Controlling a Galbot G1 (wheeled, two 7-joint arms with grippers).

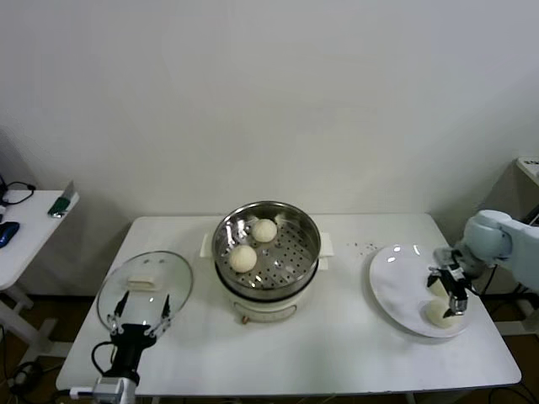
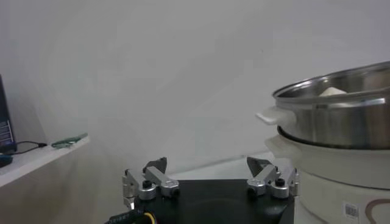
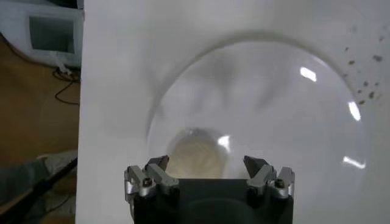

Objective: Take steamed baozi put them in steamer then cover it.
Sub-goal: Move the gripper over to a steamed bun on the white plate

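Note:
The steamer (image 1: 286,268) stands mid-table with two baozi (image 1: 264,230) (image 1: 243,257) in its steel basket. It also shows in the left wrist view (image 2: 335,122), with a bun top (image 2: 332,91) over the rim. The glass cover (image 1: 173,278) with its white handle (image 1: 143,284) lies flat on the table to the left. My left gripper (image 1: 140,322) is open and empty at the cover's near edge. My right gripper (image 1: 447,292) is open just above one baozi (image 1: 440,313) on the white plate (image 1: 396,282). In the right wrist view that bun (image 3: 196,157) lies between the spread fingers (image 3: 206,162).
Dark specks (image 1: 366,247) lie on the table behind the plate. The plate (image 3: 274,103) sits close to the table's right edge, with floor beyond. A side table (image 1: 25,231) with small items stands at the far left. A wall is behind.

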